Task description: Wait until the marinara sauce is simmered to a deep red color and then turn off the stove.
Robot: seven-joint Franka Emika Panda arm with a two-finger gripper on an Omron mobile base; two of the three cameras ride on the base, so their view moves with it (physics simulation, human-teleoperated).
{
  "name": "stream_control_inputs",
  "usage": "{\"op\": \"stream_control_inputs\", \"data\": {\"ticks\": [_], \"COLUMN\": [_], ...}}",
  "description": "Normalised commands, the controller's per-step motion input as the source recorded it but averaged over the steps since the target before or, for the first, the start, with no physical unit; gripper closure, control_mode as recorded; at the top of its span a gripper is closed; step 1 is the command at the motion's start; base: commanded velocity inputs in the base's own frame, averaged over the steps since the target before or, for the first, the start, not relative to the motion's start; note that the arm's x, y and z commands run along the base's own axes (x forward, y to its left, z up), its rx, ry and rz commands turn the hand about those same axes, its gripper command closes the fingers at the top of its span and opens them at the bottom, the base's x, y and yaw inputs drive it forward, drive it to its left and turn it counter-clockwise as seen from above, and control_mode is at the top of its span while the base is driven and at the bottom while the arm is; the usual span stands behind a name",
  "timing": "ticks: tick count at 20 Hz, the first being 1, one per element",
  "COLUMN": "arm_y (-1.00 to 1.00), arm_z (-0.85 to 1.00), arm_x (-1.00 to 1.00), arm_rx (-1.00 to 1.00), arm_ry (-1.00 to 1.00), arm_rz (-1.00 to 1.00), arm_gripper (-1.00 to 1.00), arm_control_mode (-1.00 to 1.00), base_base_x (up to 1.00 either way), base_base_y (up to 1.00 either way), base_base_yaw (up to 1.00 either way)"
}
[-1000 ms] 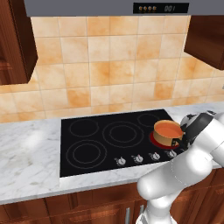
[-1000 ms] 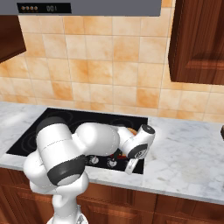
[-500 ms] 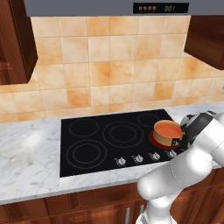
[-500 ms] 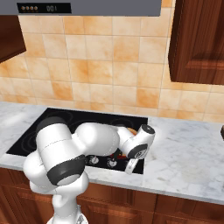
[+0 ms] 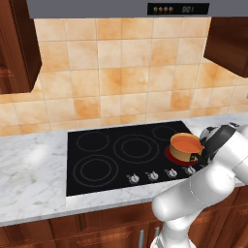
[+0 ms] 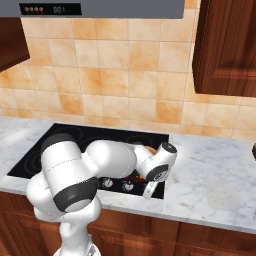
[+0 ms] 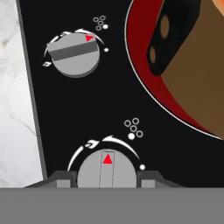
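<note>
The marinara sauce [image 5: 185, 141] looks orange-red in its small copper pot [image 5: 183, 151], on the right front burner of the black stove [image 5: 111, 155]. That burner glows red [image 7: 144, 78] under the pot's wall [image 7: 197, 83] and dark handle [image 7: 168, 37]. My gripper [image 7: 107, 177] is down at the stove's front edge, its fingertips [image 7: 65, 178] on either side of a round grey knob [image 7: 107, 168] whose red pointer faces up in the hand view. From the right base camera, the hand [image 6: 159, 162] reaches down over the knob row.
A second knob [image 7: 73, 51] sits further along the row, with more knobs [image 5: 153, 175] to its left. White marble counter [image 5: 29, 184] flanks the stove. A range hood [image 5: 121, 8] and dark wood cabinets [image 6: 225, 45] hang above.
</note>
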Motion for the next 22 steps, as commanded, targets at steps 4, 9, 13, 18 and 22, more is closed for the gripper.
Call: {"op": "stream_control_inputs", "data": {"ticks": [4,9,13,18,22], "arm_y": [0.0,0.0,0.0,0.0,0.0], "arm_z": [0.0,0.0,0.0,0.0,0.0], "arm_x": [0.0,0.0,0.0,0.0,0.0], "arm_rx": [0.0,0.0,0.0,0.0,0.0], "arm_ry": [0.0,0.0,0.0,0.0,0.0], "arm_rz": [0.0,0.0,0.0,0.0,0.0], "arm_gripper": [1.0,1.0,1.0,1.0,1.0], "arm_control_mode": [-1.0,-1.0,-1.0,-1.0,-1.0], "base_base_x": [0.0,0.0,0.0,0.0,0.0], "base_base_y": [0.0,0.0,0.0,0.0,0.0], "base_base_yaw": [0.0,0.0,0.0,0.0,0.0]}}
